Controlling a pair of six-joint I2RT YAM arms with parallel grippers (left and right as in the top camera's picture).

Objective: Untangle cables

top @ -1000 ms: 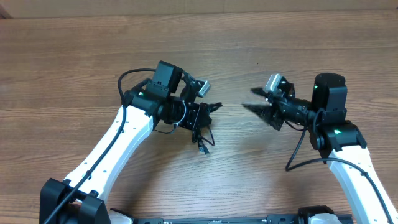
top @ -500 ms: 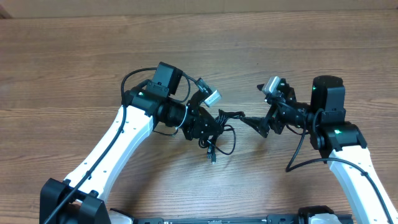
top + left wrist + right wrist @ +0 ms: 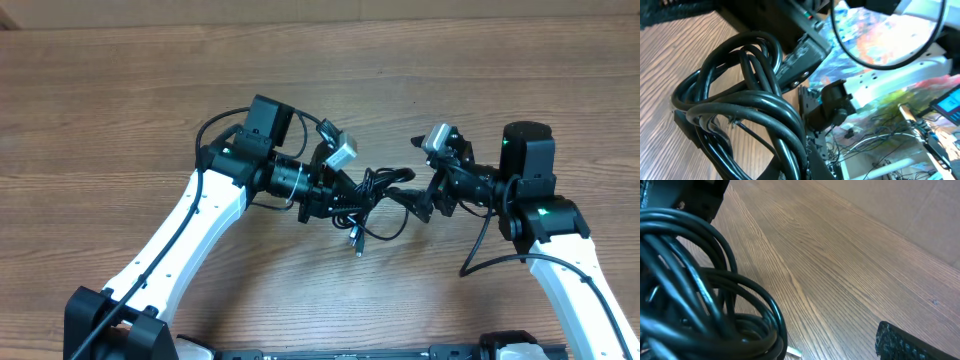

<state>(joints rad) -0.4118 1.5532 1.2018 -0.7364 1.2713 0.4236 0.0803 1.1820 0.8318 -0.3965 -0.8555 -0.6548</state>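
The cables (image 3: 368, 198) are a knotted bundle of thin black cords, held above the table between the two arms. My left gripper (image 3: 340, 195) is shut on the bundle's left side. A loose end with a small plug (image 3: 357, 243) hangs below. In the left wrist view the looped cables (image 3: 747, 107) sit in the left half of the frame, pinched between the jaws (image 3: 795, 162). My right gripper (image 3: 402, 170) is open, and its lower finger reaches the bundle's right edge. In the right wrist view the cables (image 3: 700, 305) sit at the left and one finger pad (image 3: 902, 342) at the lower right; the other finger is hidden.
The wooden table (image 3: 320, 80) extends behind and to both sides of the arms. Thicker black wires (image 3: 480, 245) run along the right arm. The arm bases stand at the near edge.
My left gripper has carried the cable bundle to the right, up to the right gripper's lower finger. The hanging plug end moved right with it. The right arm barely moved.
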